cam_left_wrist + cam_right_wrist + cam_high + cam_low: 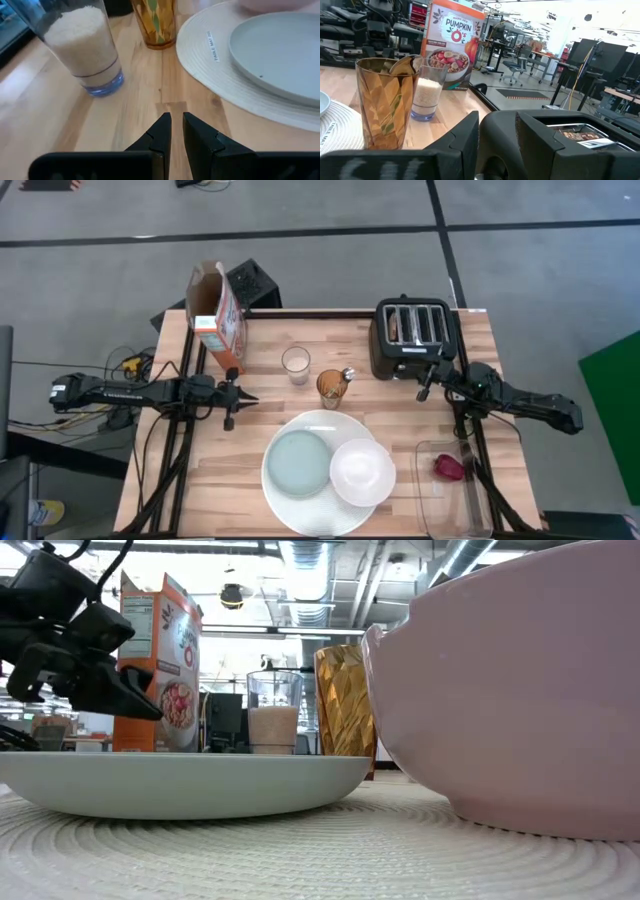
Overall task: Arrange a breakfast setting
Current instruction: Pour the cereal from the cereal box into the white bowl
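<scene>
Hovering beside the toaster [415, 337], the right end effector [425, 387], fingers partly open and empty, has the toast slice [575, 134] just ahead, upright in a slot. Left end effector [238, 397], narrow and empty, is well apart.

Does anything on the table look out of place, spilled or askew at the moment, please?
Nothing looks spilled or damaged. The cereal box stands upright with its top open, and the bowl and grey-blue plate sit neatly on the large white placemat.
</scene>
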`<action>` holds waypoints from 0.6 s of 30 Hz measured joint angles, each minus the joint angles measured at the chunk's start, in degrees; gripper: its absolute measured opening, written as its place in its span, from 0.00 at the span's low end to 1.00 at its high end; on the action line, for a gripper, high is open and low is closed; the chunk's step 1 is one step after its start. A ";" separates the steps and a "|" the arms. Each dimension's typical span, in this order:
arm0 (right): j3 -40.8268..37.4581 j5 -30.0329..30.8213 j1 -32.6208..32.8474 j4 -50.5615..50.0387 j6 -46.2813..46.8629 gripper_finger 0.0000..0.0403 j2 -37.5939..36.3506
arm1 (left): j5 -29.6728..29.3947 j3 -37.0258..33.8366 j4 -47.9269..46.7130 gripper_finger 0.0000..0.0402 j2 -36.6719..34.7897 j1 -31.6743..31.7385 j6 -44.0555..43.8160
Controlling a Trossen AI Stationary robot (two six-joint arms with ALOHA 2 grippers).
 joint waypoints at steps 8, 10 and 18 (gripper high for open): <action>-0.01 0.01 -0.01 0.00 -0.01 0.37 -0.01 | 0.13 0.00 2.76 0.09 0.00 0.02 -14.82; -0.01 0.00 -0.01 0.00 -0.02 0.37 0.00 | 1.83 0.00 5.82 0.09 0.00 0.02 -16.08; 0.00 0.00 -0.01 0.00 -0.02 0.37 -0.01 | 7.46 0.02 10.29 0.09 -0.02 0.00 -17.03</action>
